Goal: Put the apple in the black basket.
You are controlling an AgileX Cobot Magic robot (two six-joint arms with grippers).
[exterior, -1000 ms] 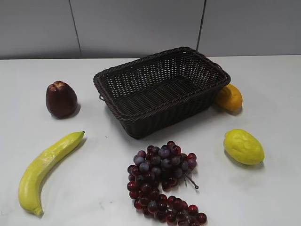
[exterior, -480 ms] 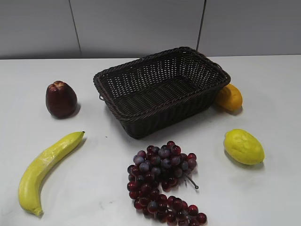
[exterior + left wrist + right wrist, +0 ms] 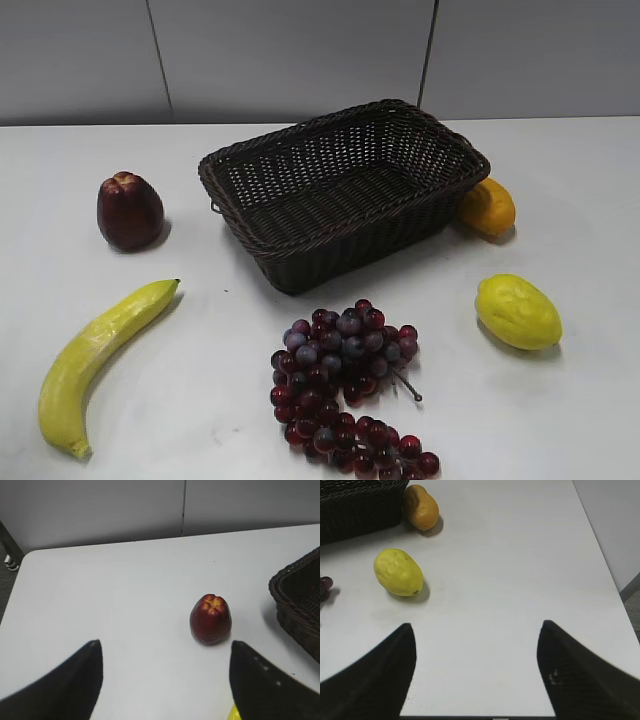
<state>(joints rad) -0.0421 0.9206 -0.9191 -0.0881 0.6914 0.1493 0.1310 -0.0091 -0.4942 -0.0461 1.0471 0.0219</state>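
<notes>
The dark maroon apple (image 3: 129,211) stands upright on the white table at the left, apart from the black basket (image 3: 340,190), which sits at the middle back and holds nothing. In the left wrist view the apple (image 3: 210,619) stands ahead of my left gripper (image 3: 165,647), which is open and empty; the basket's corner (image 3: 298,605) shows at the right edge. My right gripper (image 3: 476,630) is open and empty over bare table. Neither gripper shows in the exterior view.
A yellow banana (image 3: 95,362) lies front left and a bunch of red-purple grapes (image 3: 345,385) in front of the basket. A yellow lemon (image 3: 517,311) lies at the right and an orange-yellow fruit (image 3: 487,206) touches the basket's right side. A grey wall stands behind.
</notes>
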